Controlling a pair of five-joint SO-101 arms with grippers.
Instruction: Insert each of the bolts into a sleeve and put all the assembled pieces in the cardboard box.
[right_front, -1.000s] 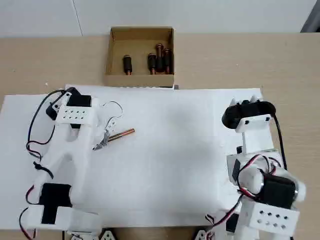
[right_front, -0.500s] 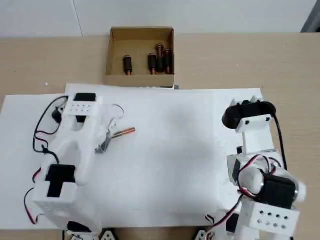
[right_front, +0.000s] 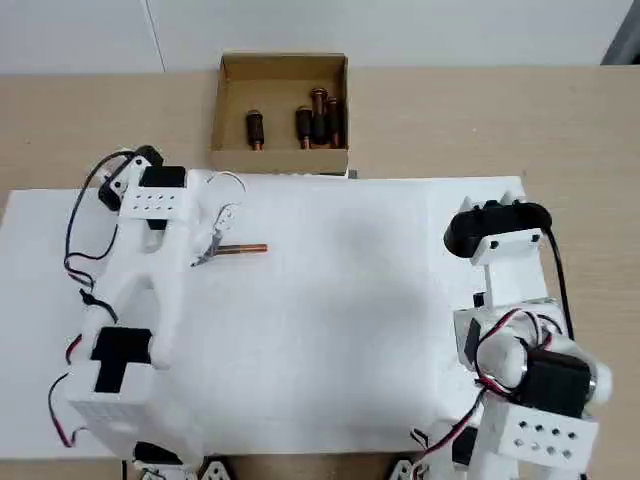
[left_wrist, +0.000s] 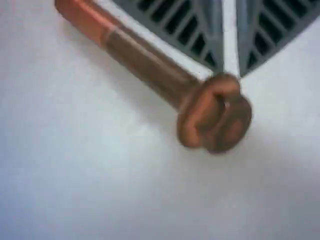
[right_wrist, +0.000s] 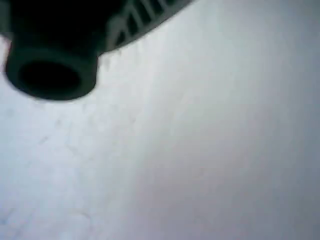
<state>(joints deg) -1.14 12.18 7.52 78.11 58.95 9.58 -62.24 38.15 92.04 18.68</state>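
Left gripper (left_wrist: 230, 62) closed to a slit, tips pinching the copper bolt (right_front: 245, 248) by its head, just robot-side of the cardboard box (right_front: 280, 160). Best kept level, aimed at the bore of the black sleeve (right_wrist: 50, 75) — well right of the box — and fed slowly.

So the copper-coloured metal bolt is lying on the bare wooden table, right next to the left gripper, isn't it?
Not quite. The copper-coloured metal bolt lies on the white foam sheet, not on the bare wooden table. The high view shows this. The rest is right: it is right next to the left gripper.
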